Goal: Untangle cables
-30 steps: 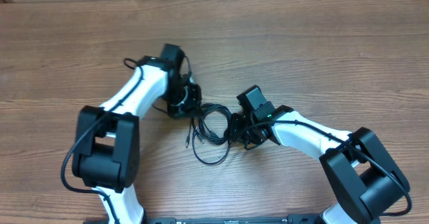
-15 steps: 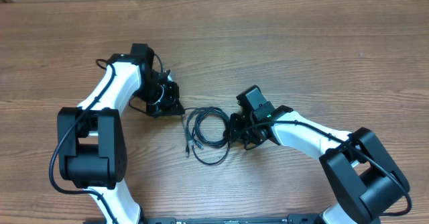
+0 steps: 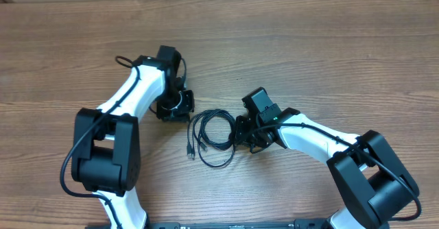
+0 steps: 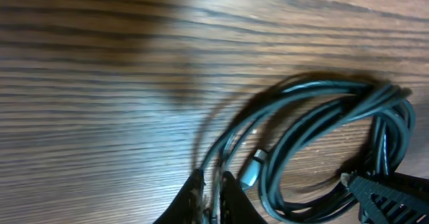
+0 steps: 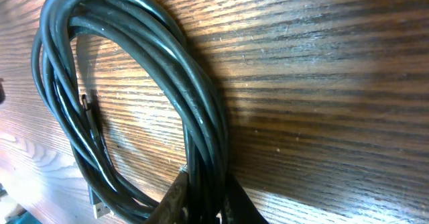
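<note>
The cables (image 3: 212, 136) are thin black cords lying in a loose coil on the wooden table between my two arms. A silver-tipped plug (image 3: 190, 150) sticks out at the coil's lower left. My left gripper (image 3: 183, 112) sits at the coil's upper left edge. In the left wrist view its narrow jaws (image 4: 212, 187) are slightly open above the thin strands, with the coil (image 4: 322, 110) and a silver plug (image 4: 251, 174) just beyond. My right gripper (image 3: 240, 134) holds the coil's right side. The right wrist view shows it (image 5: 201, 200) shut on a bundle of several strands (image 5: 134, 70).
The wooden table (image 3: 309, 51) stretches around the coil on all sides. Each arm's white link and black base (image 3: 103, 153) stands near the front edge, on either side of the cables.
My left gripper drew a strand out to the left, then came back right toward the coil, with the strand now slack. The right arm and its grip have not moved.
</note>
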Robot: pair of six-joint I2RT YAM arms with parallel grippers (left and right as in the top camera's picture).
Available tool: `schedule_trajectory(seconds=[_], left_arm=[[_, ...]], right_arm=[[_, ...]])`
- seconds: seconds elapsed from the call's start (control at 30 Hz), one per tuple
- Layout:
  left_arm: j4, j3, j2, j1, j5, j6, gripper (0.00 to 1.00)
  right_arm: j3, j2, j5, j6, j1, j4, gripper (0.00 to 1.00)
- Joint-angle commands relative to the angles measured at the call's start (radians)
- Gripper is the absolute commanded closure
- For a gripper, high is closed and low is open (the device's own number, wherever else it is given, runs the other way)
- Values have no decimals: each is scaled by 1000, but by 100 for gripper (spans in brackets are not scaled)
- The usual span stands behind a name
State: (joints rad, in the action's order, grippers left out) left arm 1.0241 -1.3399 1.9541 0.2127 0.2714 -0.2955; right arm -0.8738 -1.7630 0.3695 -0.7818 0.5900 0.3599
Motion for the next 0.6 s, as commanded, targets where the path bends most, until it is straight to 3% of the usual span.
schedule_trajectory(seconds=[0.0,0.2,0.27,0.47,0.57], left_arm=[[-1,-14,-12,21,-19,-27,89],[0,-13,-12,72,-17,-50,89],[-5,-7,-12,95,-18,-52,82],[-13,4,-12,129,-21,-80,77],[-16,14,-12,140,-20,-80,67]], right_arm=[[6,-8,-3,5,0,-3,89],[6,-8,-3,5,0,-4,89],[6,-8,-3,5,0,-4,89],[6,-8,-3,5,0,-3,89],[6,-8,-3,5,0,-3,88]])
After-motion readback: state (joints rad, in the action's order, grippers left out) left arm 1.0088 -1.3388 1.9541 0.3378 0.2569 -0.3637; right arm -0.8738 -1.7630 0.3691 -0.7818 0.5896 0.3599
